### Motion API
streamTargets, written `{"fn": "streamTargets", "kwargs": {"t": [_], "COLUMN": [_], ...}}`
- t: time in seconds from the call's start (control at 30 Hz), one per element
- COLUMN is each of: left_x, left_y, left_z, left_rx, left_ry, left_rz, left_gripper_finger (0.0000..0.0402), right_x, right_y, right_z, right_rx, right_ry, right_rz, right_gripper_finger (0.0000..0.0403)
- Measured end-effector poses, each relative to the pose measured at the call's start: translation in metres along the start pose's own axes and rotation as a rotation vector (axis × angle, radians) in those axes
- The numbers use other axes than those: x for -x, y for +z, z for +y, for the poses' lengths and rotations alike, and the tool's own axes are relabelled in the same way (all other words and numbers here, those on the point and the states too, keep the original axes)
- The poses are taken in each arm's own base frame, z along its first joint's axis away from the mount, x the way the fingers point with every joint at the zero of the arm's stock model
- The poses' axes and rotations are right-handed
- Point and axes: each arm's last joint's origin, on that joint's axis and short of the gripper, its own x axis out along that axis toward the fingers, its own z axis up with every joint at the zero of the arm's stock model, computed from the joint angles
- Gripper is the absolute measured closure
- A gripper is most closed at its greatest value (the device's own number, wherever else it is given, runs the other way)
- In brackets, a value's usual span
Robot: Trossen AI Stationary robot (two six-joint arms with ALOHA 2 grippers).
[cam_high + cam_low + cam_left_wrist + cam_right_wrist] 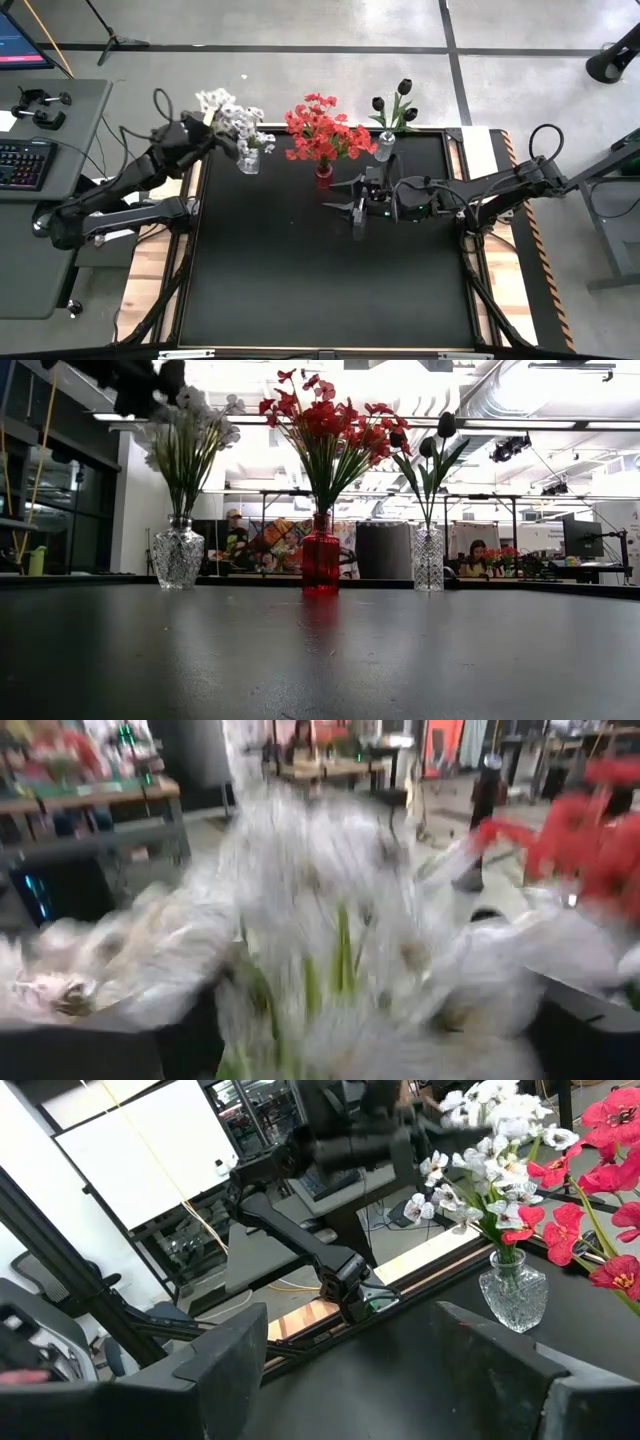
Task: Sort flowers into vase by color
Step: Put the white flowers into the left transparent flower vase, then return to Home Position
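Note:
Three vases stand in a row near the table's far edge. A clear vase [249, 162] [178, 555] holds white flowers [232, 115] [490, 1130]. A red vase [323, 175] [321, 555] holds red flowers [325, 130]. A second clear vase [385, 148] [428, 560] holds black flowers [395, 105]. My left gripper [212, 130] [340, 1050] is open and high, at the tops of the white flowers [330, 920], which fill its blurred wrist view. My right gripper [345, 197] [365, 1360] is open and holds nothing, just in front of the red vase. My left gripper stands open around the heads of the white flowers, coming from the table's left at blossom height. The blur in its wrist view hides whether a finger touches them. The stems stand upright in the clear vase.
The black mat [320, 290] covers the table, with bare room on its near half. A side desk with a keyboard [20, 160] stands off the table's left. People sit at desks in the room behind [475, 555].

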Motion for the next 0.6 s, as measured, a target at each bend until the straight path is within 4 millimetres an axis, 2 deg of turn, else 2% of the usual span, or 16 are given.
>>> {"fn": "streamTargets", "kwargs": {"t": [0.27,0.53,0.6], "left_x": [0.016,0.022,0.025], "left_y": [0.046,0.06,0.069], "left_z": [0.006,0.008,0.009], "left_rx": [-0.007,0.009,0.041], "left_ry": [-0.004,-0.018,-0.031], "left_rz": [-0.131,-0.177,-0.231], "left_gripper_finger": [0.0055,0.0055,0.0055], "right_x": [0.0,0.0,0.0], "right_y": [0.0,0.0,0.0], "right_z": [-0.001,-0.001,-0.001], "right_rx": [0.0,0.0,0.0], "right_ry": [-0.002,-0.002,-0.002], "right_rz": [-0.001,-0.001,-0.001], "right_gripper_finger": [0.013,0.013,0.013]}}
